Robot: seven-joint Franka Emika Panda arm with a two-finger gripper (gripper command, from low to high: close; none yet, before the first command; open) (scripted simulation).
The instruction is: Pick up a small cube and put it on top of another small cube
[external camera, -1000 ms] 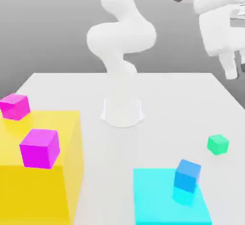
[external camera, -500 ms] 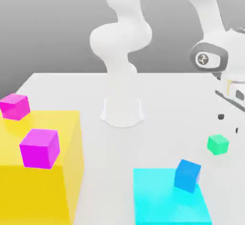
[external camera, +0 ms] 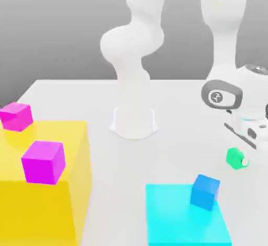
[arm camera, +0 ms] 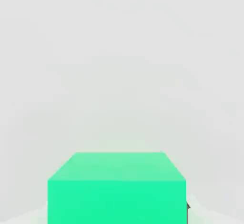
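Observation:
The small cube [external camera: 233, 157], bright green, rests on the white table [external camera: 178, 109] at the exterior view's right. My gripper [external camera: 239, 159] has come down over it and is shut on it, one white finger [external camera: 245, 161] lying against its side. In the hand view the green cube [arm camera: 116, 186] sits very close, with a dark fingertip edge [arm camera: 188, 207] touching its side. Another small cube [external camera: 17, 115], magenta, stands at the far left, on the yellow block.
A bigger magenta cube [external camera: 44, 161] sits on top of a tall yellow block [external camera: 57, 203] at the left. A blue cube [external camera: 205, 191] stands on a flat cyan slab [external camera: 178, 224] in front of the green cube. The arm's base [external camera: 134, 122] stands mid-table.
The hand has dropped from high at the upper right down onto the green cube, and its fingers have gone from open to shut around it. The cubes have stayed in place.

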